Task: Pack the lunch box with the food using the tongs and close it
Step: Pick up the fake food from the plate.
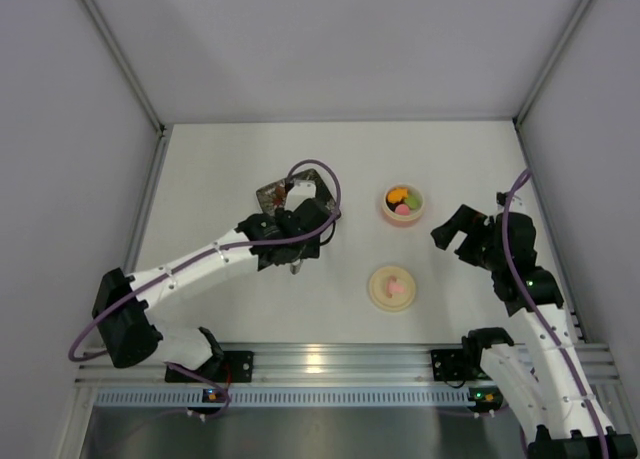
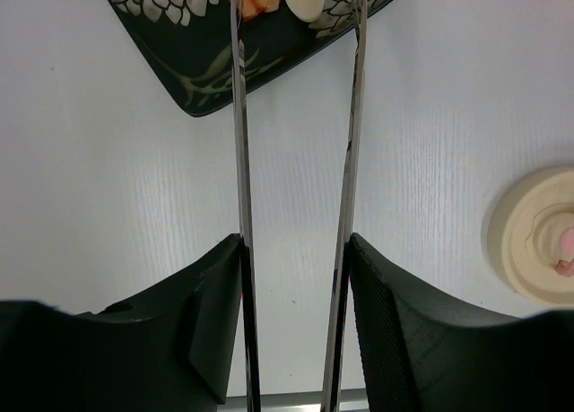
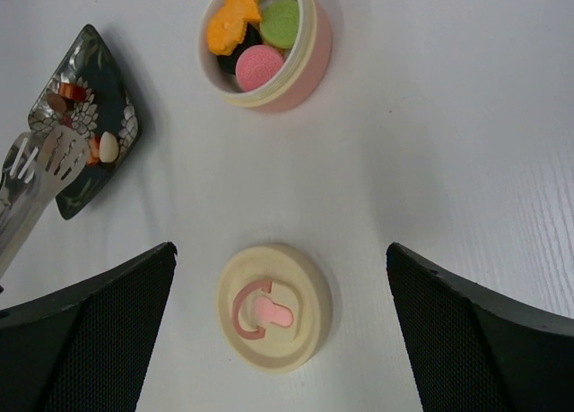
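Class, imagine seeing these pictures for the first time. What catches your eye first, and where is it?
The pink lunch box, right of centre, stands out: it is open and holds bright orange, green and pink food. Its cream lid lies on the table beside it, on the near side. To the left, the left gripper holds silvery tongs over a dark floral plate.

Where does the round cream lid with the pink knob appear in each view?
Top external: the round cream lid with pink knob, below centre, slightly right.
Left wrist: at the right edge, cut off.
Right wrist: bottom centre.
Shared landmark: the dark square floral plate, left of the lid in all three.
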`<state>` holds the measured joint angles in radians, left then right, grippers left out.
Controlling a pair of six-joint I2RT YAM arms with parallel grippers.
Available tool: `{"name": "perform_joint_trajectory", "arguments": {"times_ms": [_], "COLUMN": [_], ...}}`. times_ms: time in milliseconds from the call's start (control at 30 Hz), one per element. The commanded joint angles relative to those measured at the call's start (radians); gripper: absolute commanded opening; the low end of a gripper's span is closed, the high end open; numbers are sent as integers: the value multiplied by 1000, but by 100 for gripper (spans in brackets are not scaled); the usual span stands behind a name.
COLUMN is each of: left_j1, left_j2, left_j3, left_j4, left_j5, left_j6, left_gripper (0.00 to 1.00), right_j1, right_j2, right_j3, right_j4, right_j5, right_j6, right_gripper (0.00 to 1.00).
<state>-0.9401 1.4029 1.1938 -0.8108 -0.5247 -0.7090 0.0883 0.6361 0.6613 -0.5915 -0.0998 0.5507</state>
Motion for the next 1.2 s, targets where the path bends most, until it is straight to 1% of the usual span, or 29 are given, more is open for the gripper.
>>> {"name": "perform_joint_trajectory", "arguments": {"times_ms": [0, 133, 233, 533, 667, 1000, 1167], "left_j1": [4, 4, 4, 18, 44, 81, 89], "left_j2": [-50, -50, -41, 19, 31, -18, -41], "left_j3": [-33, -83, -92, -68, -63, -94, -80], "left_j4": [42, 81, 102, 133, 134, 171, 165], "left_j5": [28, 72, 89, 89, 95, 126, 117], "left_j6": [-33, -27, -18, 6, 2, 2, 6], "left_gripper": [54, 53, 52, 51, 49, 48, 48], "right_j1": [-16, -16, -16, -16, -16, -16, -16], "right_j2": [7, 10, 13, 17, 11, 7, 2], "right_j3": [1, 6, 9, 9, 6, -8, -9], "right_j4": [59, 61, 61, 61, 58, 59, 59], "right_j5": [-9, -9, -9, -6, -2, -1, -1], "right_j6": [3, 2, 0, -2, -6, -3, -2], "right_gripper": [99, 100, 100, 99, 99, 99, 99]}}
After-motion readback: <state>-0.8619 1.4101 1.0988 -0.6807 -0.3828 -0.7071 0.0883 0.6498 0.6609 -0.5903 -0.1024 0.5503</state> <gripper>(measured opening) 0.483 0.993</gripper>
